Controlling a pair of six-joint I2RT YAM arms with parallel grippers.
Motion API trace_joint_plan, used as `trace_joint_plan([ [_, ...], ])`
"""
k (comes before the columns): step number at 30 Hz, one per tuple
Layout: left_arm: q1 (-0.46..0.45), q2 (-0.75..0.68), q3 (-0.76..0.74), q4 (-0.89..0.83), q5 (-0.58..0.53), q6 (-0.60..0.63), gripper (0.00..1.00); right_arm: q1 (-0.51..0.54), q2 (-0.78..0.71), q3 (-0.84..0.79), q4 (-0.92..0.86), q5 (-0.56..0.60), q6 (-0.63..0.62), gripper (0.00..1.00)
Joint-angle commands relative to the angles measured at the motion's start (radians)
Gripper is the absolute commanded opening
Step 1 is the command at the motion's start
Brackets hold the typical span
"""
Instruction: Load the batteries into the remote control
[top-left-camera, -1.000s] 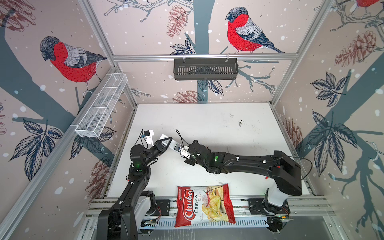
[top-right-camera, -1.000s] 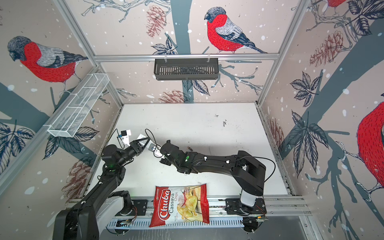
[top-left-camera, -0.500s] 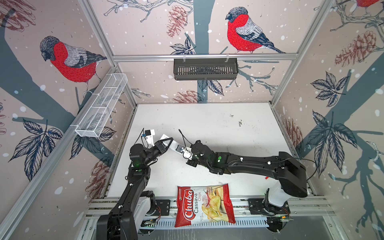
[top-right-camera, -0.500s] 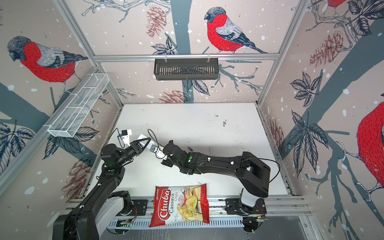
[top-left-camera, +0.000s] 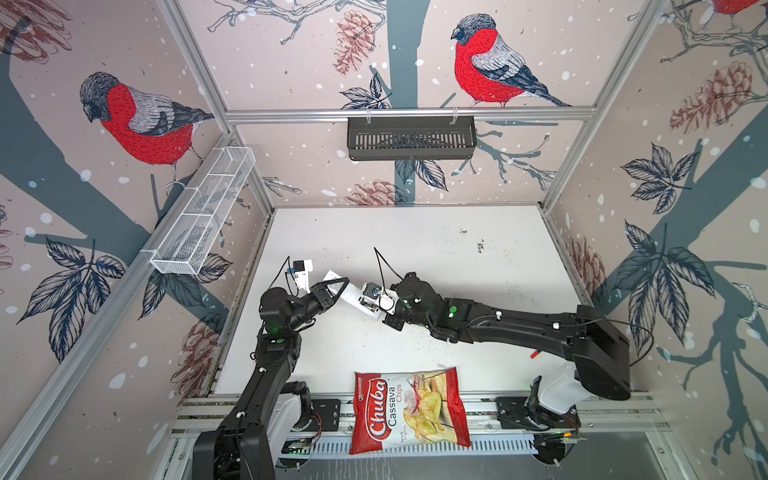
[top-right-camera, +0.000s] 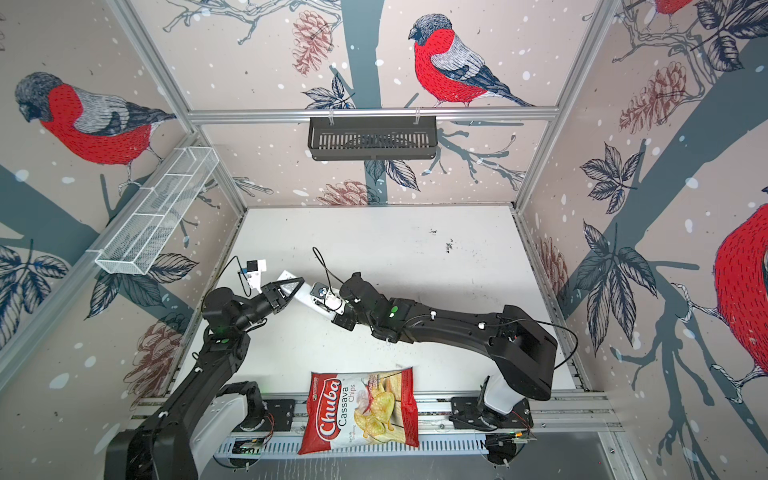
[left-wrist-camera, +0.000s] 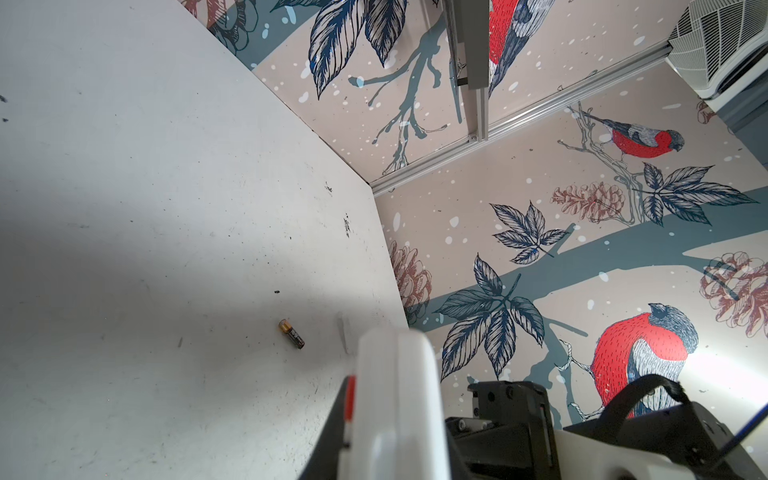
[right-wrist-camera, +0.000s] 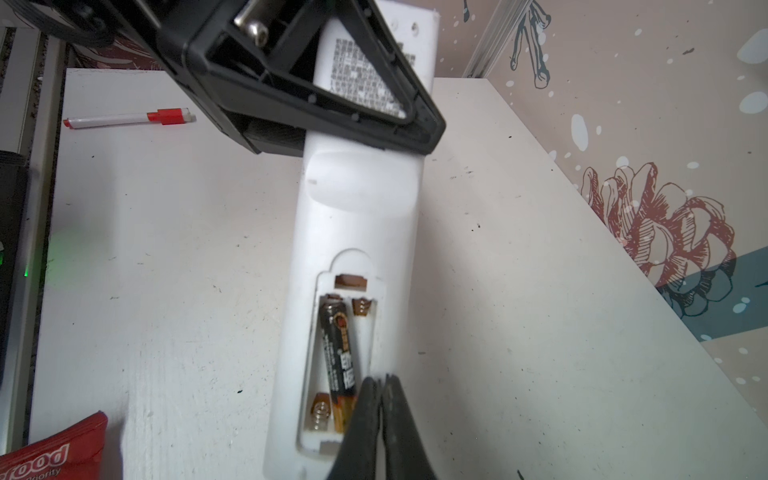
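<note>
My left gripper (top-left-camera: 337, 287) is shut on the white remote control (top-left-camera: 353, 298) and holds it above the table, plain back up, with the battery compartment open. In the right wrist view one dark battery (right-wrist-camera: 338, 353) with a gold end lies lengthways in the remote control (right-wrist-camera: 357, 208), a little slanted. My right gripper (right-wrist-camera: 380, 380) is shut with nothing between its tips, which rest at the compartment's edge beside that battery's gold end. The left wrist view shows a second battery (left-wrist-camera: 291, 333) lying loose on the white table past the end of the remote control (left-wrist-camera: 395, 395).
A red Chuba chips bag (top-left-camera: 409, 409) lies at the table's front edge. A red-and-white marker (right-wrist-camera: 129, 118) lies on the table at the front right, by the right arm. A black basket (top-left-camera: 411, 137) hangs on the back wall. A white wire basket (top-left-camera: 203, 216) hangs on the left wall.
My right gripper's jaws have closed fully, and the right arm has shifted a little to the right along the remote control. The left arm and the remote control have stayed put.
</note>
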Motion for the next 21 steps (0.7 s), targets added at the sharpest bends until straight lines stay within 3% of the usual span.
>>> trace_joint_plan([
  [1, -0.002, -0.006, 0.007, 0.022, 0.055, 0.008, 0.00, -0.005, -0.012, -0.003, -0.015, -0.013, 0.022, 0.13],
  [10, -0.005, -0.021, 0.024, -0.084, -0.002, 0.111, 0.00, -0.050, -0.071, -0.042, 0.008, -0.083, 0.080, 0.25],
  [14, -0.042, -0.032, 0.076, -0.300, -0.123, 0.244, 0.00, -0.076, -0.075, -0.070, 0.003, -0.104, 0.105, 0.31],
  [21, -0.131, -0.025, 0.131, -0.479, -0.304, 0.363, 0.00, -0.095, -0.061, -0.122, 0.070, -0.230, 0.123, 0.34],
])
